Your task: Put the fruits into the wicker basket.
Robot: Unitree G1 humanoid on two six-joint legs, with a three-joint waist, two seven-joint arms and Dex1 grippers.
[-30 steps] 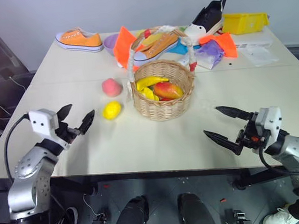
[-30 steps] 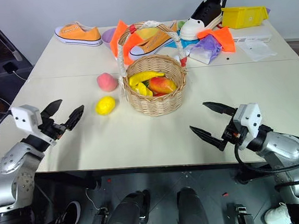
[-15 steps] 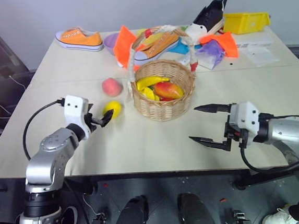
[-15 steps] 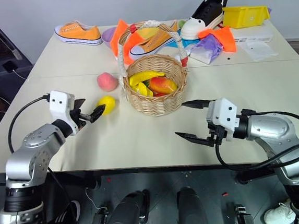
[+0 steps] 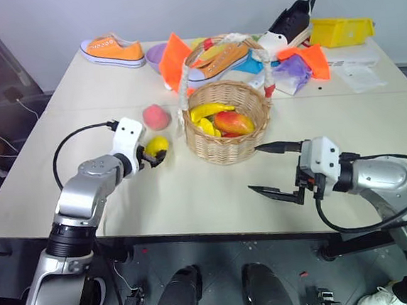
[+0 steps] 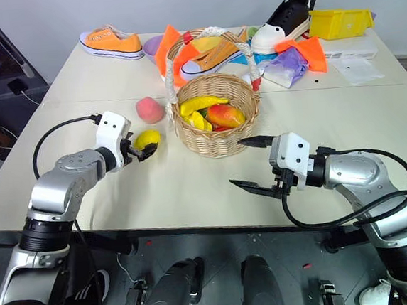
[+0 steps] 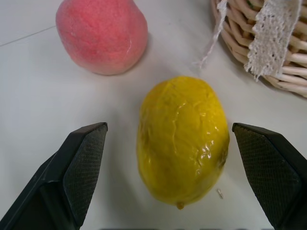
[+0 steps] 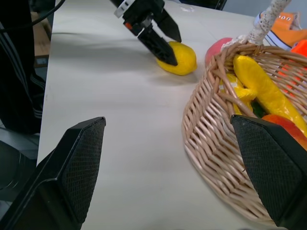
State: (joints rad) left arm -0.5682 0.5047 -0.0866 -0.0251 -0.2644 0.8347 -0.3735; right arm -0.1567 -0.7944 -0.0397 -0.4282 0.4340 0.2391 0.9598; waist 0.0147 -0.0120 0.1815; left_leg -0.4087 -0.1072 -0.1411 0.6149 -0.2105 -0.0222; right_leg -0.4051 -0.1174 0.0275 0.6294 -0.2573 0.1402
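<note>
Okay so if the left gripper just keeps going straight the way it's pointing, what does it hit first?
The lemon. It lies on the table right between the open fingers of the left gripper, neither pad touching it yet. The peach sits beyond, off to one side.

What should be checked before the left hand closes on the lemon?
1. Left hand open: ok, a finger stands on each side of the lemon.
2. Lemon centred between the fingers: ok, gaps on both sides look similar.
3. Peach out of the way: ok, it lies apart from the lemon, beyond the fingers.
4. Basket has room: ok, banana and mango leave space.
5. Right hand out of the path: ok, open, in front of the basket on the side away from the lemon.
6. Fingers low enough to grip: cannot tell.
</note>
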